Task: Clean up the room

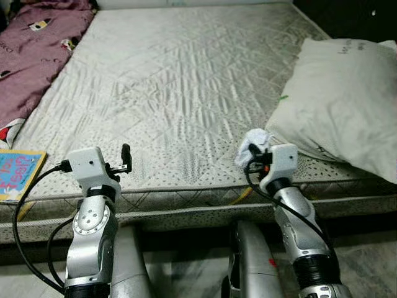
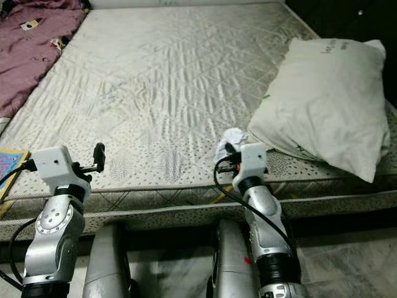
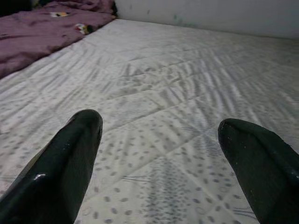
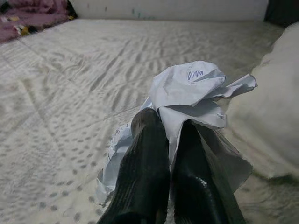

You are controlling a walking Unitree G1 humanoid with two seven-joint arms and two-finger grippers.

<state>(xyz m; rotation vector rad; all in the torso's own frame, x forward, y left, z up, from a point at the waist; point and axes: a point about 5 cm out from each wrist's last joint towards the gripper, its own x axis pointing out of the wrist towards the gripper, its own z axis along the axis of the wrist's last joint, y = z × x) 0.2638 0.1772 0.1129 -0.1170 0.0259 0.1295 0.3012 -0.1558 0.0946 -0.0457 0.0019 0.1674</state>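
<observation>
Right wrist view up close: right gripper (image 4: 166,128) clamped tight on a crumpled paper (image 4: 191,91), two black fingers pressed together with the sheet pinched between, blue handwriting visible on one fold. Held just above the mattress (image 1: 180,93), near its front edge, just beside the white pillow (image 1: 341,99) on the robot's right. Seen from the head camera too, white wad sitting at the tip of the right arm, clear of the pillow corner but close to it.

Over to the left gripper (image 3: 159,126): fingers spread wide, nothing between them, hovering low over the bare quilted surface near the front left part of the bed. Plum-coloured blanket (image 1: 37,56) bunched along the far left side, and a colourful children's book (image 1: 18,174) lying at the left front corner, well apart from both grippers.

Step in hand, by the look of it: litter pickup, paper secured and ready to carry off. Next move likely calls for lifting clear of the mattress, keeping the pinch firm since crumpled paper slips easily, then turning away to find a bin; none visible from here. Book and blanket probably next on the tidy list, with the free left gripper nearest the book.
</observation>
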